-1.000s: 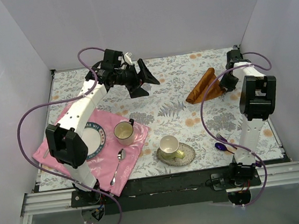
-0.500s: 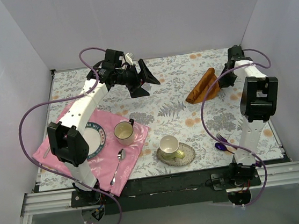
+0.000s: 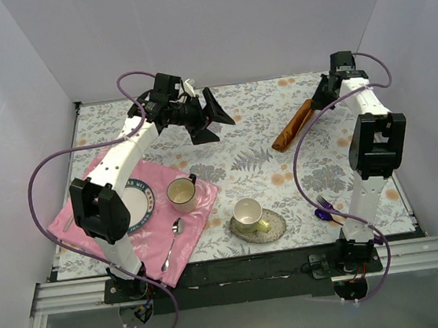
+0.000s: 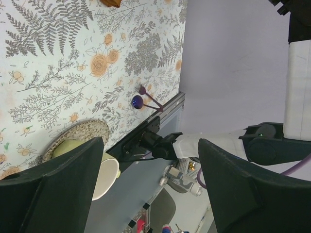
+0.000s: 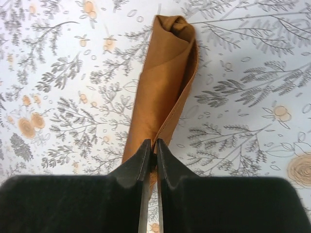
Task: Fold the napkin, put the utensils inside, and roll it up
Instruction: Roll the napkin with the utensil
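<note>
The rust-orange napkin [image 3: 294, 126] hangs bunched into a narrow strip at the back right of the floral table; its lower end touches the table. My right gripper [image 3: 317, 104] is shut on its upper edge, and in the right wrist view the jaws pinch the napkin [image 5: 163, 87] at its near end, the gripper [image 5: 151, 145] closed. My left gripper [image 3: 211, 117] is open and empty, held in the air over the back middle of the table. The purple fork [image 3: 328, 207] and blue-purple spoon [image 3: 322, 215] lie at the front right; they also show in the left wrist view [image 4: 141, 97]. An orange printed flower shows beside them.
A pink satin cloth [image 3: 193, 218] at the front left carries a plate [image 3: 141, 208], a cup [image 3: 181, 191] and a silver spoon [image 3: 172, 240]. A second cup on a saucer [image 3: 273, 225] stands at the front middle. White walls enclose the table.
My right gripper has moved back and up with the napkin, pulling it from a wider triangle into a narrow strip. The left arm has barely moved.
</note>
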{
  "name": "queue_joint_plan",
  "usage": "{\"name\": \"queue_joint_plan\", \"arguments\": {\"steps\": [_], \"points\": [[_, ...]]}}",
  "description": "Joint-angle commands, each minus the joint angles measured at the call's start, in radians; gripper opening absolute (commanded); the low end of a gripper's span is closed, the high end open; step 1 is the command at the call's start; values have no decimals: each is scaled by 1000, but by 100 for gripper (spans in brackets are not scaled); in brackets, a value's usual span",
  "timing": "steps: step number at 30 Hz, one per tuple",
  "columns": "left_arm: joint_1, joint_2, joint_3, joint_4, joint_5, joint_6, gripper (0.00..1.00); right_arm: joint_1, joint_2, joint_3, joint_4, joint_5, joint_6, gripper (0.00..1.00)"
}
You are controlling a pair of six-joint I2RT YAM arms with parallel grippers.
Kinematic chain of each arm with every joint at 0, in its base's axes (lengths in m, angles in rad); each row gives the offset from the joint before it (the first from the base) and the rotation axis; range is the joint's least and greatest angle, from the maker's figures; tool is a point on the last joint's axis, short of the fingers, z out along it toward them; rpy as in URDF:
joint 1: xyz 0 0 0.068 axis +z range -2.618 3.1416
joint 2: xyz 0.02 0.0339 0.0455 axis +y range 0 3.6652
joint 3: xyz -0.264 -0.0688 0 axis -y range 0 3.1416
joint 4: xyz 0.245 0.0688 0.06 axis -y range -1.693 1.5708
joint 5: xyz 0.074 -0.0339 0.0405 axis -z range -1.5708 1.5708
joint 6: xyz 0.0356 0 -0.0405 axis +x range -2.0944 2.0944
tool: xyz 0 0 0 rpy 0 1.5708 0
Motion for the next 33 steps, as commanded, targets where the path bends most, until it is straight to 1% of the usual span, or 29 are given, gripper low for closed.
{"name": "queue_joint_plan", "arguments": {"steps": [1, 6, 9, 19, 22, 24, 26, 27, 29, 30, 32, 33], "points": [[4, -59, -28, 18, 18, -3, 78, 18, 27, 103, -10, -37, 6, 14], [4, -69, -42, 26, 23, -8, 78, 29, 76, 186, -27, -54, 10, 14], [3, -74, -53, 32, 23, -11, 78, 32, 101, 208, -32, -60, 14, 14], [4, -69, -79, 60, 32, -18, 78, 46, 151, 231, -29, -73, 14, 14], [4, -37, -47, 64, 0, -11, 77, 46, 156, 242, -36, -69, 18, 15], [3, 18, -19, 92, -41, 0, 72, 44, 147, 234, -32, -67, 17, 15], [0, 53, -13, 150, -71, 0, 63, 46, 142, 226, -36, -72, 21, 15], [0, 90, -8, 208, -125, -3, 53, 46, 140, 229, -39, -80, 20, 15], [-3, 137, 13, 280, -155, -5, 46, 46, 137, 228, -44, -77, 23, 15], [-5, 198, 28, 337, -188, -6, 41, 46, 133, 219, -36, -83, 30, 15], [-22, 268, 99, 391, -206, -11, 34, 46, 131, 219, -41, -87, 32, 16], [-32, 346, 122, 441, -233, -12, 29, 46, 127, 210, -36, -90, 32, 15]]}}
